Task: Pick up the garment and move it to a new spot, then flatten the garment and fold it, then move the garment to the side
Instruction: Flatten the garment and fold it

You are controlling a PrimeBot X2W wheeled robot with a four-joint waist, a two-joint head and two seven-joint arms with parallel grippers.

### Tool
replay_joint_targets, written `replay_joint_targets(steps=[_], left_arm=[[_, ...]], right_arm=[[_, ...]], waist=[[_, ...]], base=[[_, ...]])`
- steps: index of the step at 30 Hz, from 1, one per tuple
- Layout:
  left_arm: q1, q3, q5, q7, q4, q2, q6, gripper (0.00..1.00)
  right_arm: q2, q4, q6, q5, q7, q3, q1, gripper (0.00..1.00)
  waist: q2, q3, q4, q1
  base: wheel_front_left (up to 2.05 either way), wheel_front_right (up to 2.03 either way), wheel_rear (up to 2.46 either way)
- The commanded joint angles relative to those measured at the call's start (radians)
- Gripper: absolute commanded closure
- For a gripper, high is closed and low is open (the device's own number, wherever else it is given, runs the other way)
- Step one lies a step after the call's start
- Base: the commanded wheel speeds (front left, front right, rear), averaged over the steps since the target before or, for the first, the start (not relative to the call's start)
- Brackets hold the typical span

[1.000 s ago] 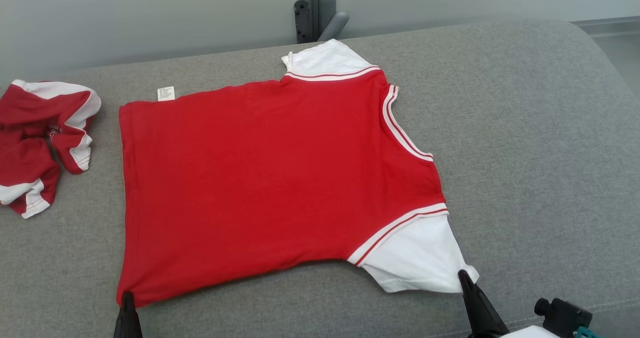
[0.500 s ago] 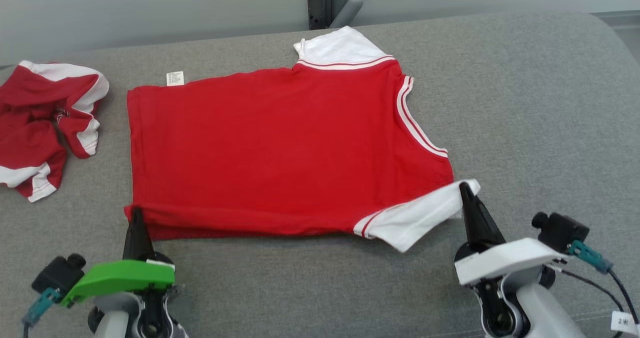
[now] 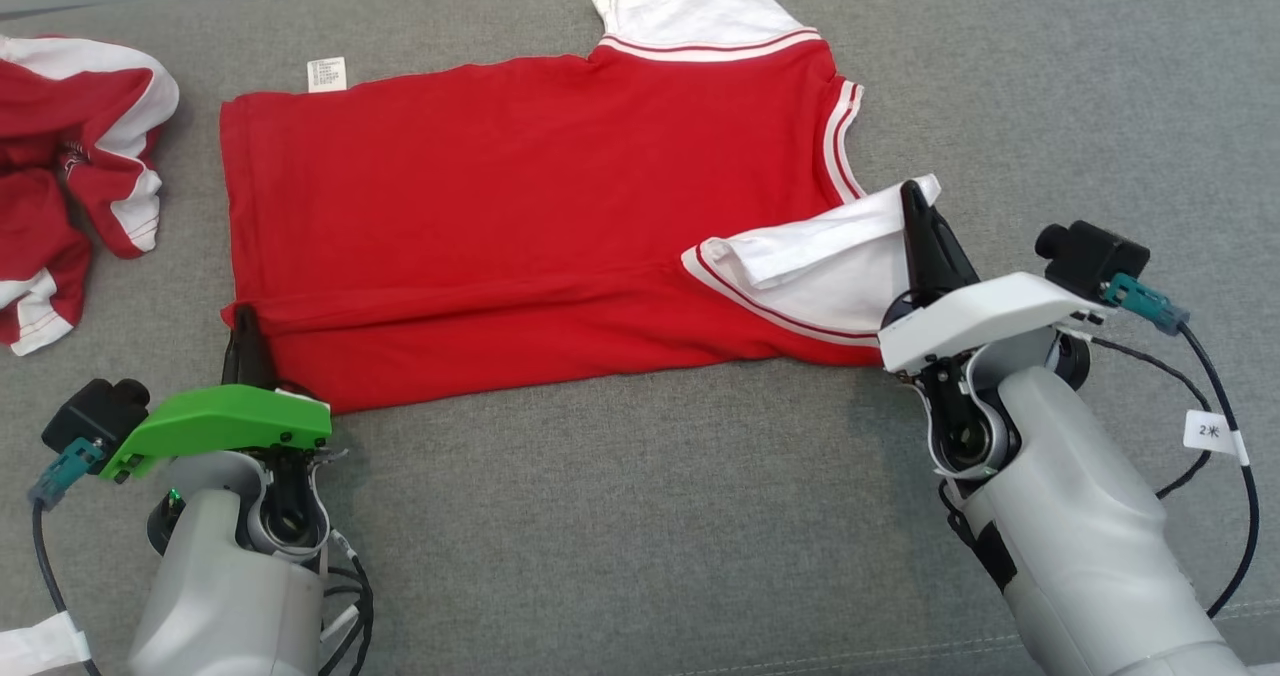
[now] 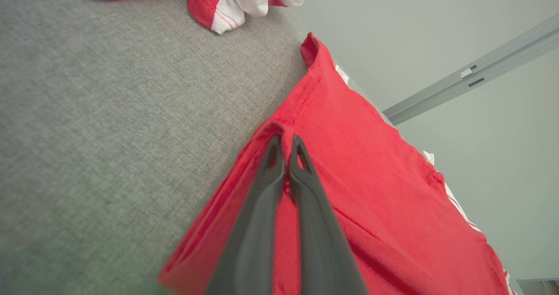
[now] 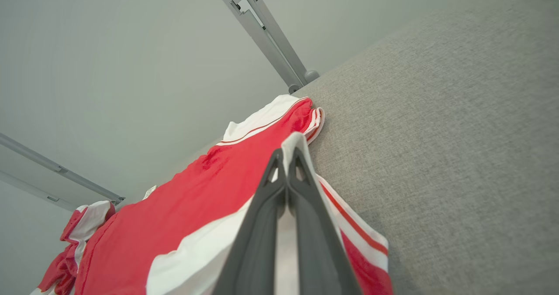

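The garment (image 3: 520,186) is a red T-shirt with white sleeves, spread on the grey cushion with its near edge turned over onto the body. My left gripper (image 3: 243,318) is shut on the near hem corner, folded back over the red cloth (image 4: 349,164). My right gripper (image 3: 912,194) is shut on the edge of the near white sleeve (image 3: 830,256), carried over the shirt toward the collar (image 5: 262,142). The far sleeve (image 3: 700,11) lies flat at the top.
A second red and white garment (image 3: 60,176) lies crumpled at the far left of the cushion (image 3: 620,516). A white care label (image 3: 326,73) sticks out at the shirt's far hem. Bare grey fabric stretches right of the shirt.
Both grippers have carried the near hem corner and near sleeve away from me over the shirt, turning its near edge onto the body. The head camera has tilted down, bringing both arms into view.
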Motion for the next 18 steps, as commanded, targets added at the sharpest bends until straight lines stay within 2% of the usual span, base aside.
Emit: replay_joint_targets(steps=[1,10,11,12,13,14,15,18], left_arm=[[-0.022,0.011,0.022,-0.004,0.009,0.001,-0.006,1.0],[-0.082,0.024,0.099,-0.003,0.093,-0.014,-0.023,1.0],[-0.085,0.026,0.105,-0.003,0.098,-0.015,-0.026,0.89],[-0.088,0.032,0.11,-0.003,0.1,-0.016,-0.028,0.67],[-0.09,0.038,0.116,-0.003,0.099,-0.017,-0.028,0.5],[-0.091,0.043,0.123,-0.003,0.098,-0.018,-0.029,0.05],[-0.089,0.047,0.129,-0.003,0.097,-0.019,-0.03,0.0],[-0.082,0.057,0.138,-0.002,0.085,-0.023,-0.033,0.0]], right_arm=[[0.0,0.021,0.0,0.008,-0.003,0.013,-0.026,1.0],[-0.001,0.19,0.0,0.021,-0.004,0.086,-0.158,1.0],[-0.001,0.201,0.0,0.025,-0.004,0.091,-0.166,0.95],[-0.001,0.211,0.0,0.031,-0.004,0.095,-0.176,0.63],[-0.001,0.221,0.0,0.034,-0.004,0.101,-0.186,0.4],[0.0,0.233,0.0,0.035,-0.004,0.11,-0.197,0.0],[0.0,0.247,0.0,0.038,-0.004,0.119,-0.207,0.0],[-0.001,0.287,0.0,0.045,-0.004,0.131,-0.241,0.0]], waist=[[0.007,0.025,0.007,0.0],[0.007,0.045,0.024,0.0],[0.007,0.046,0.025,0.0],[0.007,0.046,0.025,0.0],[0.007,0.046,0.026,0.0],[0.007,0.046,0.026,0.0],[0.007,0.047,0.026,0.0],[0.007,0.047,0.03,0.0]], base=[[0.0,0.0,0.0],[0.0,0.0,0.0],[0.0,0.0,0.0],[0.0,0.0,0.0],[0.0,0.0,0.0],[0.0,0.0,0.0],[0.0,0.0,0.0],[0.0,0.0,0.0]])
